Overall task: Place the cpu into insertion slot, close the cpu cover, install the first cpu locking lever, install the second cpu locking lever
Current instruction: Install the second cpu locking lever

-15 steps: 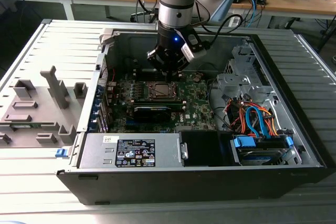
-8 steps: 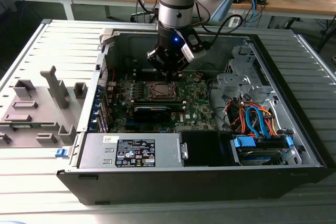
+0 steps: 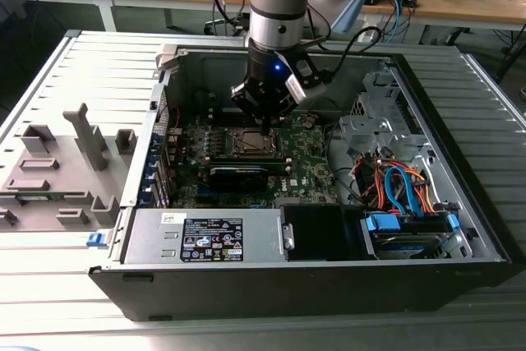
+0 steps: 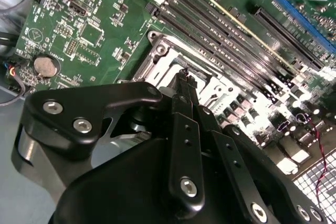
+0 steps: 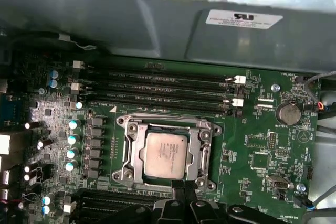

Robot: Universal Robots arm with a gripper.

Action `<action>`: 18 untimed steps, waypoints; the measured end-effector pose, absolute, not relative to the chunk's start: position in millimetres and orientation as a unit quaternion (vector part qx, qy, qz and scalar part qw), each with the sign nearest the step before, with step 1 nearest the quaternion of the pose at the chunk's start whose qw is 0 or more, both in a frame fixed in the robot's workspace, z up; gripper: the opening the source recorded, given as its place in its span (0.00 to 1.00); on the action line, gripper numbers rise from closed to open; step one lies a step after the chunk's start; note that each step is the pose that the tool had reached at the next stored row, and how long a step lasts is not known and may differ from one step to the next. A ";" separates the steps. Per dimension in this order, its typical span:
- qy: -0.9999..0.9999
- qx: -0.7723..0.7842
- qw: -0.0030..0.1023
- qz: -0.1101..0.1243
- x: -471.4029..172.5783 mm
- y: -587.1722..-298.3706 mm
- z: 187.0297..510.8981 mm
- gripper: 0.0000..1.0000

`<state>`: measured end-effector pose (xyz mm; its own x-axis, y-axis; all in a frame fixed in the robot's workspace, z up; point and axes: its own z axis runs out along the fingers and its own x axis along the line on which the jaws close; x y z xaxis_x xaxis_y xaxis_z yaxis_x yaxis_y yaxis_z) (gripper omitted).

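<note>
Currently, my jaws (image 5: pixel 181 192), clenched and empty, sit at the cpu cover (image 5: pixel 167 127) rim, cpu (image 5: pixel 166 154) seated just ahead; press squarely, judged.

Lab workshop, open computer case (image 3: pixel 205 306) on slatted bench (image 3: pixel 74 71), cluttered wooden desks (image 3: pixel 460 6) behind

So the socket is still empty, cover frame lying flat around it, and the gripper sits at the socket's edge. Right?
Not quite. The insertion slot is not empty: in the first wrist view the cpu lies in it, its silver top showing through the cpu cover window. The rest holds: the cover lies flat around it, and the gripper sits at the socket's edge.
</note>
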<state>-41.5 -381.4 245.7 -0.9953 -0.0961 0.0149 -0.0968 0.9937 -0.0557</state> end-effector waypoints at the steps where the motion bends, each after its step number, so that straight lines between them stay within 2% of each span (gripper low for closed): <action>1: -0.999 0.048 0.006 0.024 -38.8 -383.9 244.9 0.11; 18: -0.999 0.048 0.007 0.019 -32.2 -405.2 229.0 0.11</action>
